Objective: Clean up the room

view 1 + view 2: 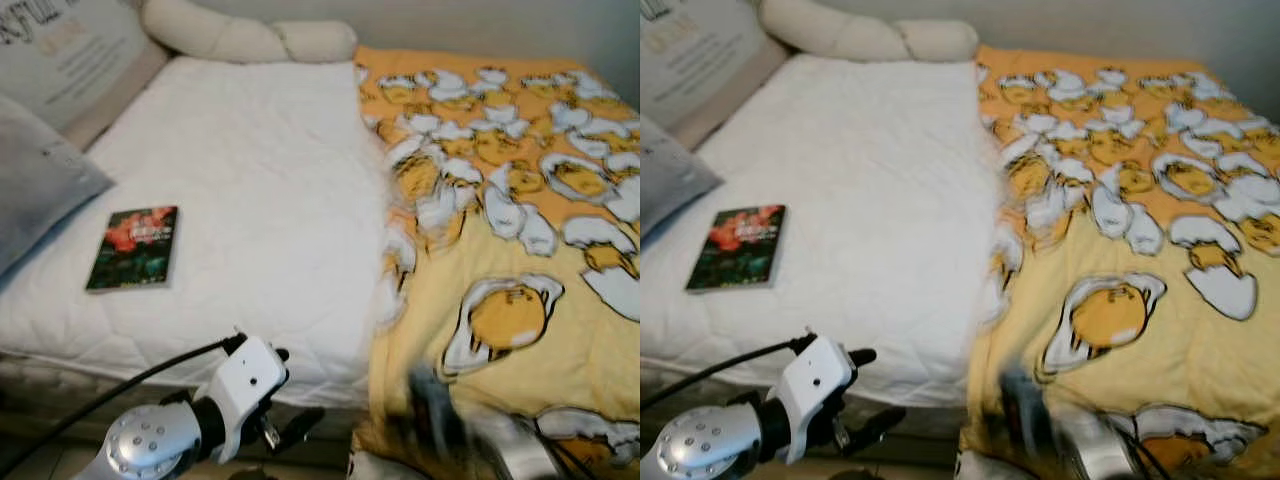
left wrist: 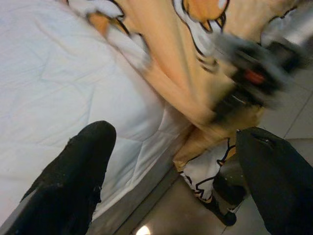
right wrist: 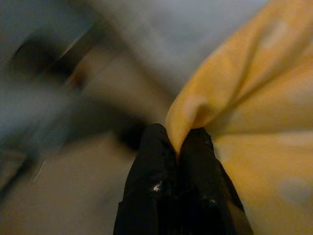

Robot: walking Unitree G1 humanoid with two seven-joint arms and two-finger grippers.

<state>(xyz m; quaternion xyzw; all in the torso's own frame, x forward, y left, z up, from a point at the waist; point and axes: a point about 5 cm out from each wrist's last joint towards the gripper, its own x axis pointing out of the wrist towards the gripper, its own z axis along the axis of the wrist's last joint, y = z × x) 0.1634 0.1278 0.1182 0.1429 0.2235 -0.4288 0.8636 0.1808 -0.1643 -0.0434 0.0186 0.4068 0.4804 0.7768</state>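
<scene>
Fingers of my right gripper [image 3: 178, 147] are pressed together on a fold of the yellow blanket [image 1: 520, 250], pinching its cloth right at the tips, so the thing I am working on is already in that grip and rises straight out from between the two black fingers. That arm sits at the near edge of the bed, at the blanket's lower hem, and it is blurred in the head views, so I cannot place it more finely than that.

My left gripper [image 2: 176, 161] is spread wide with nothing between its fingers [image 2: 73, 171]. It hangs just off the near edge of the mattress [image 1: 250, 200], beside the line where the blanket's left border ends and the bare white quilted surface begins. From those fingers the hem lies ahead and toward my right arm, drooping over the bed's edge to the floor.

The blanket covers the right half of the bed, its long axis running from the near edge to the far wall, its left border lying nearly flat and straight along the middle. I judge the next move turns on this: the uncovered half lies to my left, so the cloth must travel that way, across the mattress.

A book [image 1: 133, 247] lies on the white half near the left edge, beside a grey pillow [image 1: 40, 180]; spreading the blanket would bury it.
</scene>
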